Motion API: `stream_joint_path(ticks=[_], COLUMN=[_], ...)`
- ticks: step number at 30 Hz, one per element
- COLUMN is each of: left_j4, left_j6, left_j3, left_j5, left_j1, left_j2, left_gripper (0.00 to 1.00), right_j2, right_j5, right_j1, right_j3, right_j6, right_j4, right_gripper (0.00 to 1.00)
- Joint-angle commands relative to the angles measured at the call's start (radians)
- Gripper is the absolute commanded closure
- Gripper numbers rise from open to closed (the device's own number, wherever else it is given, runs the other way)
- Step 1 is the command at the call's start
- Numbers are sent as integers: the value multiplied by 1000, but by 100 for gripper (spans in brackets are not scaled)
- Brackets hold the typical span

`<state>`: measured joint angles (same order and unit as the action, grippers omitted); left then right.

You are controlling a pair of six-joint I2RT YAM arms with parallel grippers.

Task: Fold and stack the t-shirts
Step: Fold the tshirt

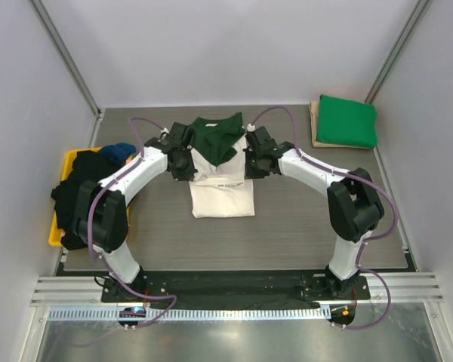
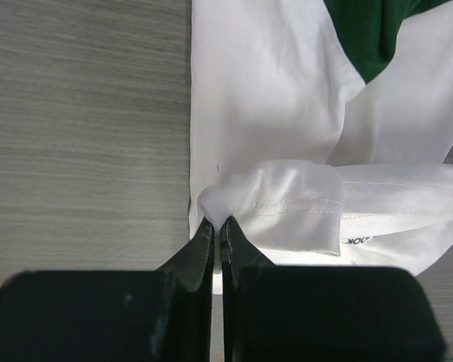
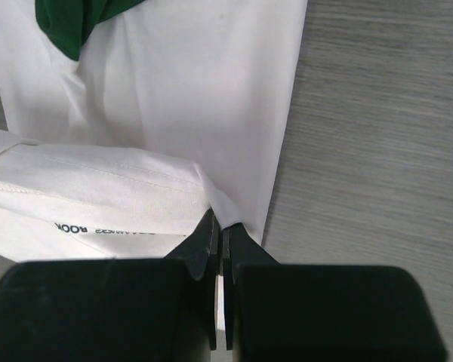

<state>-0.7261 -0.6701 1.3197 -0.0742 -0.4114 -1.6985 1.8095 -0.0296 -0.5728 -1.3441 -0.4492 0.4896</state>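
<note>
The cream t-shirt [image 1: 220, 194] with dark green sleeves lies in the middle of the table, its sides folded in and its green sleeves bunched at the far end. My left gripper [image 1: 183, 167] is shut on the hem's left corner [image 2: 217, 219]. My right gripper [image 1: 255, 167] is shut on the hem's right corner [image 3: 220, 222]. Both hold the hem lifted and folded back over the shirt's body. A folded bright green t-shirt [image 1: 348, 121] lies at the far right. Dark and blue t-shirts [image 1: 87, 181] are piled on the left.
The yellow tray [image 1: 54, 234] under the dark pile sits at the table's left edge. A flat tan board [image 1: 315, 130] lies under the green t-shirt. Grey walls and slanted metal posts enclose the table.
</note>
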Motion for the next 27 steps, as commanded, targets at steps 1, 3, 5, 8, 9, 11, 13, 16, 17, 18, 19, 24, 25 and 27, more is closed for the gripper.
stream_joint_path(ticks=[1, 3, 5, 8, 9, 11, 13, 16, 17, 18, 19, 24, 25, 27], left_j4=[-1, -16, -30, -45, -53, -62, -67, -82, -85, -88, -91, -107, -108, -117], left_j6=[49, 58, 69, 76, 79, 86, 90, 96, 96, 99, 101, 121, 128, 132], left_j3=[81, 128, 160, 211, 225, 256, 271, 308, 323, 335, 345, 423, 434, 452], left_j5=[7, 5, 5, -1, 2, 1, 1, 2, 4, 5, 7, 19, 22, 21], left_j1=[25, 36, 46, 59, 62, 68, 75, 89, 94, 97, 103, 114, 115, 120], left_j2=[-50, -78, -115, -159, -173, -206, -228, -266, -273, -289, -296, -337, -342, -355], left_gripper=[100, 100, 100, 100, 100, 100, 100, 100, 100, 100, 100, 100, 100, 100], right_j2=[34, 57, 83, 112, 120, 145, 165, 195, 203, 215, 221, 243, 249, 257], right_j5=[16, 49, 56, 65, 71, 79, 85, 94, 94, 96, 94, 105, 105, 114], right_j1=[30, 40, 53, 67, 68, 73, 76, 86, 90, 97, 102, 122, 123, 125], right_j3=[-73, -105, -128, -168, -185, -211, -227, -257, -265, -282, -291, -339, -340, -355], right_j6=[29, 30, 33, 38, 40, 44, 46, 46, 44, 46, 46, 50, 50, 55], right_j4=[-20, -22, -20, -20, -20, -19, -19, -19, -16, -16, -14, -10, -11, -8], right_gripper=[99, 99, 99, 99, 99, 99, 99, 99, 99, 99, 99, 99, 99, 99])
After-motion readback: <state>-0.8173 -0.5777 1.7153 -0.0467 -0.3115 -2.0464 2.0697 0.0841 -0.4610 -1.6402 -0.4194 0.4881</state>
